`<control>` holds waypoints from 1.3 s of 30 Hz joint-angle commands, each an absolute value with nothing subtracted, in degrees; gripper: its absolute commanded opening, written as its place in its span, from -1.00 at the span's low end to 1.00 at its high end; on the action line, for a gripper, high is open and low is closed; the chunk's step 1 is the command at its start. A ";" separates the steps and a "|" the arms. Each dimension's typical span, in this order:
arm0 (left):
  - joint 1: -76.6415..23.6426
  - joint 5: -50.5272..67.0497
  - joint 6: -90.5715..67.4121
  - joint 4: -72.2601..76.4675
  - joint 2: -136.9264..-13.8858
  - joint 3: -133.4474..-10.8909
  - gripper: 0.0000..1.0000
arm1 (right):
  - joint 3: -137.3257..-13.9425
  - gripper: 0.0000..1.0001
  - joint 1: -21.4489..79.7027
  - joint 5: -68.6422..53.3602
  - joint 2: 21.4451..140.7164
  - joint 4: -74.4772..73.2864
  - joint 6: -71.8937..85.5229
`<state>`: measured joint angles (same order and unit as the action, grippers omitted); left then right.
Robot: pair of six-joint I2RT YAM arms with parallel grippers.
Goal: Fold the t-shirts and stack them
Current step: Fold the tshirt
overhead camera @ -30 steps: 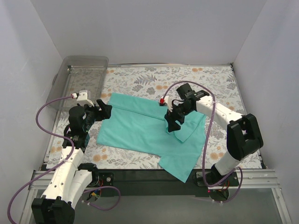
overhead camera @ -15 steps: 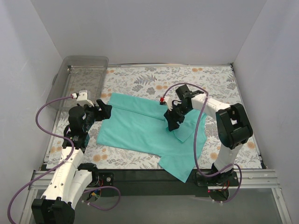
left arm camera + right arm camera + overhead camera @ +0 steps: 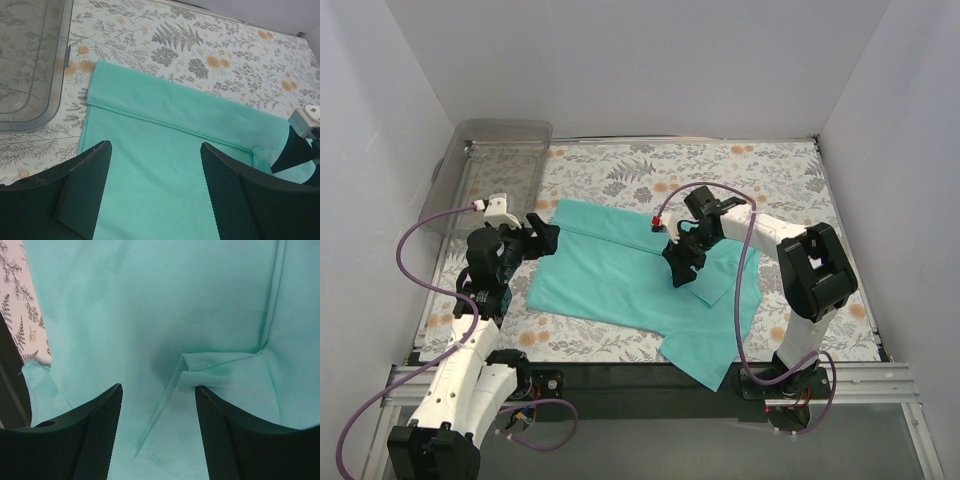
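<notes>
free: far table (image 3: 760,175) | blocked: clear bin (image 3: 500,160) far-left | t-shirt (image 3: 610,275) covers centre

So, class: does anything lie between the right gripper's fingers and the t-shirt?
Nothing visible does. The right gripper is open directly over the teal t-shirt, and only bare cloth, with a folded sleeve edge, shows between its fingers.

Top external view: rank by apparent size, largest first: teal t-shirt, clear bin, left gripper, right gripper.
1. teal t-shirt
2. clear bin
3. left gripper and right gripper: these look about the same size, so they are not ranked.
</notes>
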<state>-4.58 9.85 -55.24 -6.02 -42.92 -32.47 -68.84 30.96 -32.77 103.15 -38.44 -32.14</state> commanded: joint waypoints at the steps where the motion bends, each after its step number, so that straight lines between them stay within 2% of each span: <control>1: -4.22 10.02 -54.49 -5.98 -42.28 -32.26 0.33 | -70.57 0.13 31.46 -33.92 103.71 -38.67 -32.61; 12: -4.22 9.93 -54.58 -5.98 -42.28 -32.25 0.33 | -73.30 0.11 31.82 -36.56 108.63 -40.25 -31.46; 19: -4.22 9.84 -54.84 -5.89 -42.36 -32.17 0.33 | -76.37 0.20 31.38 -33.58 101.98 -42.97 -33.22; 25: -4.22 7.56 -63.18 -8.34 -42.71 -33.04 0.67 | -74.90 0.36 26.64 -32.61 90.56 -45.70 -38.49; 29: -4.22 10.80 -67.75 -12.21 -44.56 -35.33 0.69 | -71.98 0.33 12.95 -32.08 88.94 -44.13 -37.37; 31: -4.22 14.23 -69.86 -11.78 -45.87 -35.16 0.71 | -71.55 0.22 4.19 -33.39 90.52 -42.03 -34.46; 34: -4.22 21.86 -71.98 -6.43 -49.99 -33.75 0.72 | -68.39 0.09 -3.30 -32.61 91.05 -35.37 -29.63; 37: -4.31 30.89 -74.35 1.56 -59.80 -35.59 0.58 | -65.40 0.01 -8.32 -32.52 91.93 -30.34 -24.71; 39: -4.66 32.60 -75.32 3.60 -66.33 -40.75 0.47 | -63.91 -0.08 -10.36 -35.15 92.55 -28.22 -20.68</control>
<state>-4.58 23.79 -72.12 -2.61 -59.05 -34.89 -65.12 -8.73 -31.97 92.84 -34.30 -27.81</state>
